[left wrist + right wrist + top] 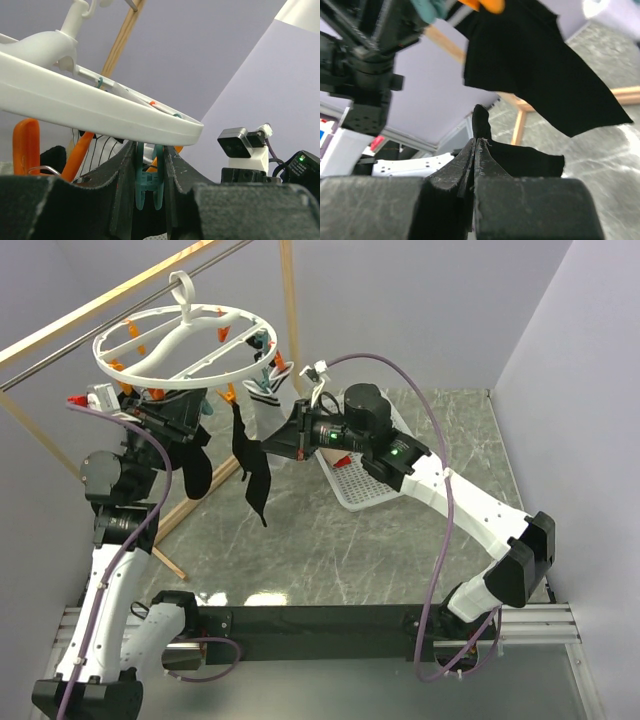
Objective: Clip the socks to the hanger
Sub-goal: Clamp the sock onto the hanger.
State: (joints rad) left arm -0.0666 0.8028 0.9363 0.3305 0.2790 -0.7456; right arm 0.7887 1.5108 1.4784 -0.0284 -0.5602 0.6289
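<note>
The left gripper [149, 165] is clenched on a teal clip [149, 189] that hangs just under the rim of the hanger [90, 105]. A finger presses on each side of the clip. The right gripper [475, 150] is squeezed tight on a fold of a black sock [525, 160], and a tip of the fabric sticks up above its jaws.

The grey marbled table [400, 540] fills the floor of the scene. A wooden rack [289, 290] stands at its far left, with a metal rail [60, 354] running beside its top bar. The hanger hangs by its hook from that rail, high above the table, with both grippers raised to it. A white mesh basket [365, 490] lies on the table under the right arm.

A second black sock [535, 65] hangs from an orange clip [487, 4] just above the pinched one. A third black sock [197, 475] dangles below the left gripper, and what holds its top cannot be seen. A white sock [265, 405] with dark stripes hangs at the ring's right side.
</note>
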